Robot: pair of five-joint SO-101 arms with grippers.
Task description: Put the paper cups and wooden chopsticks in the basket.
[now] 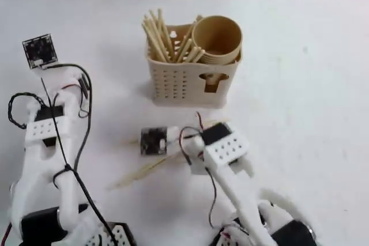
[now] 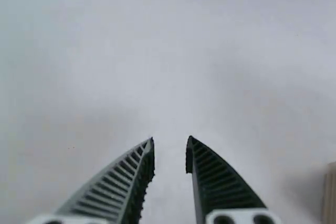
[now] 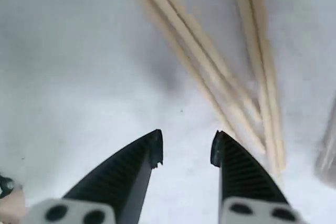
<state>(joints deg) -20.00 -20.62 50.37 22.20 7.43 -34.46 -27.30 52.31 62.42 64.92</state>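
Basket on bench: holds stacked paper cups and a sheaf of wooden chopsticks; several loose chopsticks outstanding, lying on the bench just ahead of the right tool, spread and empty; left tool slightly parted, empty, over bare bench.

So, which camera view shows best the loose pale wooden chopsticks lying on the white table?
The right wrist view: the loose pale wooden chopsticks lie close ahead of the open right gripper, each stick distinct. In the high view the right arm covers part of them. The left wrist view faces white table away from them.
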